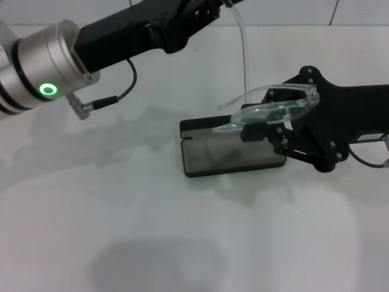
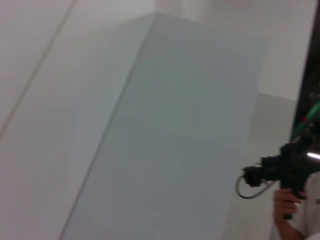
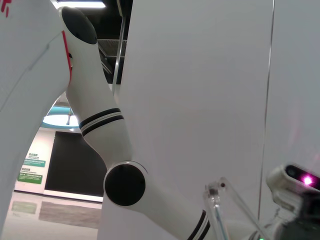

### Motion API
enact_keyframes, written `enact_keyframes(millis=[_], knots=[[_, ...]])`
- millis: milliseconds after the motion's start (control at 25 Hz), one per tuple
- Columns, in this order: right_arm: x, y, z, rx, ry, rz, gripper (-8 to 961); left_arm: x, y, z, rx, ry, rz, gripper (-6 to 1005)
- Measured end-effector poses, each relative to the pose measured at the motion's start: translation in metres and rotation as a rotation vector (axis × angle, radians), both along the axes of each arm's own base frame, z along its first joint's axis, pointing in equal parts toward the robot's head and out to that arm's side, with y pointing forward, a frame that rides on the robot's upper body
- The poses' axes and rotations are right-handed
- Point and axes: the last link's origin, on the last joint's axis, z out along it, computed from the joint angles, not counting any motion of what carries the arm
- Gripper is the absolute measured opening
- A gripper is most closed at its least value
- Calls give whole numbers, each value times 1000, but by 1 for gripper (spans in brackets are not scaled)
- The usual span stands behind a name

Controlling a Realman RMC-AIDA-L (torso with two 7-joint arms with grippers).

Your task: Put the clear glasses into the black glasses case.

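Note:
In the head view the black glasses case [image 1: 234, 155] lies open in the middle of the white table, grey lining up, its lid [image 1: 200, 126] at the far side. My right gripper [image 1: 262, 129] reaches in from the right and is shut on the clear glasses [image 1: 276, 109], holding them high above the case's right half. One clear temple [image 1: 244, 55] curves up toward my left gripper [image 1: 197, 15], which sits at the top edge, partly cut off. The right wrist view shows a clear hinge corner of the glasses.
The white table [image 1: 121, 231] runs wide around the case. My left arm [image 1: 73, 55] crosses the upper left with a dangling cable [image 1: 112, 97]. In the left wrist view a person's hand holds a black device [image 2: 285, 175] at the far right.

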Motion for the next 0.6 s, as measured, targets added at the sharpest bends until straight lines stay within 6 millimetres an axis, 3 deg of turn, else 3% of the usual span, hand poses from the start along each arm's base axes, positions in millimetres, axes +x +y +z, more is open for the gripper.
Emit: enact_keyframes(millis=[600], knots=[[2, 0, 2, 20, 14, -6, 118, 4, -20, 6, -37, -24, -142, 69]])
